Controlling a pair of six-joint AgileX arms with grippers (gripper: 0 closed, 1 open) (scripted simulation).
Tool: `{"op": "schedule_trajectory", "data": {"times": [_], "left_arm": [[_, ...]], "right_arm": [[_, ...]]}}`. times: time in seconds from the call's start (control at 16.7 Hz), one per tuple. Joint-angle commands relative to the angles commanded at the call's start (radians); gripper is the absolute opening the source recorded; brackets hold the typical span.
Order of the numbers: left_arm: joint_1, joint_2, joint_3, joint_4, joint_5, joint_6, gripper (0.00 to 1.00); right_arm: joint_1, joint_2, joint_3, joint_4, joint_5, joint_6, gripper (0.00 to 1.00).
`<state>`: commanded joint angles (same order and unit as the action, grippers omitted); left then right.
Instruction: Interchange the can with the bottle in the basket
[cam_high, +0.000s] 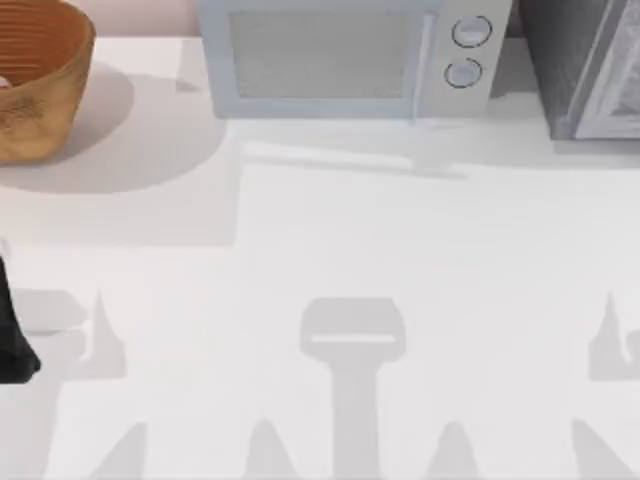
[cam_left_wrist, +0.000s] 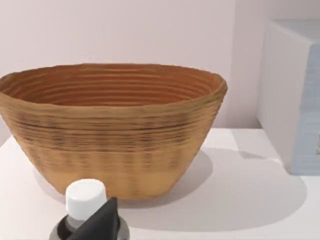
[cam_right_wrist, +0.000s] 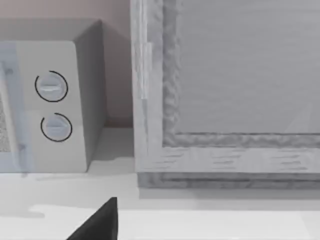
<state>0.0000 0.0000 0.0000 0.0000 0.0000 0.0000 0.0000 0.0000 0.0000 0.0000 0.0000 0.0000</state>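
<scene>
The woven golden-brown basket (cam_high: 40, 90) stands at the table's far left corner, cut off by the top view's edge. Its ribbed orange inside faces the left wrist view (cam_left_wrist: 112, 125), where the rim hides the bottom. A white sliver (cam_high: 3, 82) lies inside the basket at the top view's edge; I cannot tell if it is the can. The bottle (cam_left_wrist: 85, 200), with a white cap over a grey body, stands upright close before my left gripper (cam_left_wrist: 100, 225), whose dark tip overlaps it. My left arm (cam_high: 12, 335) is at the table's left edge. A dark tip of my right gripper (cam_right_wrist: 100, 222) faces the back right.
A pale grey microwave (cam_high: 345, 55) with two round knobs (cam_right_wrist: 52, 107) stands along the back middle. A grey framed cabinet (cam_high: 590, 65) sits at the back right, close before the right wrist camera (cam_right_wrist: 225, 90). White tabletop (cam_high: 330, 240) stretches in front of them.
</scene>
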Motion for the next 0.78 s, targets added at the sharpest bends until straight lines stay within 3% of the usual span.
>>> {"op": "schedule_trajectory", "data": {"times": [0.42, 0.78], "left_arm": [[0.023, 0.13, 0.079, -0.069, 0.002, 0.005, 1.0], [0.062, 0.495, 0.404, -0.223, 0.042, 0.031, 1.0]], "right_arm": [[0.0, 0.0, 0.0, 0.0, 0.0, 0.0, 1.0], [0.0, 0.0, 0.0, 0.0, 0.0, 0.0, 1.0]]}}
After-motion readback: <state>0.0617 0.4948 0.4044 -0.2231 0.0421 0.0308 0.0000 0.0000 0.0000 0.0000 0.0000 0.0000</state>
